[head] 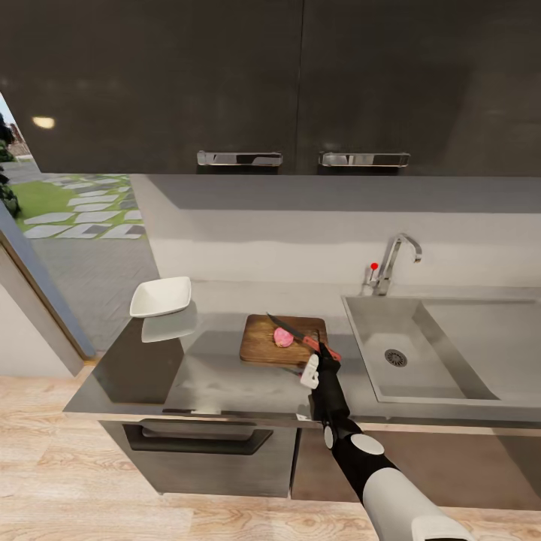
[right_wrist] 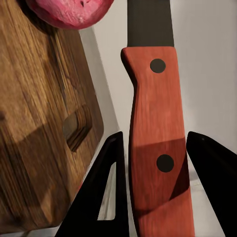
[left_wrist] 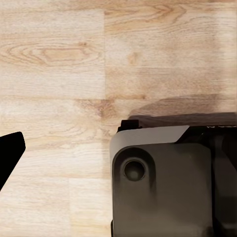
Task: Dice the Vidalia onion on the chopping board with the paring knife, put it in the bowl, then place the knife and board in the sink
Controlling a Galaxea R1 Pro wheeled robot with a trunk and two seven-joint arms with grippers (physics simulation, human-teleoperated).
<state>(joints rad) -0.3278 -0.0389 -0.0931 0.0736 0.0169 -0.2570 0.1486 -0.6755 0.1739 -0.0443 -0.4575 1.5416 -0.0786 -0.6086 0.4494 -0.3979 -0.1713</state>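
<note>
From the head camera the right gripper (head: 321, 359) hovers at the near right corner of the chopping board (head: 263, 344), jaws clamped on the red handle of the paring knife (head: 299, 336), whose dark blade runs forward and away from the jaws across the board to end just past the Vidalia onion (head: 283, 338); the onion, pinkish and apparently whole, sits on the board ahead of the jaws, under or just beside the blade. The bowl (head: 161, 296) stands well beyond the board on the countertop (head: 203, 376), far to the side away from the sink (head: 436, 353), which lies on the other side of the jaws. The left wrist camera looks down on wooden floor (left_wrist: 54, 64) and a dark part of the robot's own body (left_wrist: 168, 182), with one dark fingertip of the left gripper at the edge, so I cannot tell whether those jaws are open. The right wrist camera shows the handle squarely between the two dark fingers (right_wrist: 106, 192), the board's slot-shaped hole to one side of the jaws and the onion ahead. To dice cleanly, I would keep the grip firm, line the edge over the onion's middle, and press straight down so it does not roll off the board
</note>
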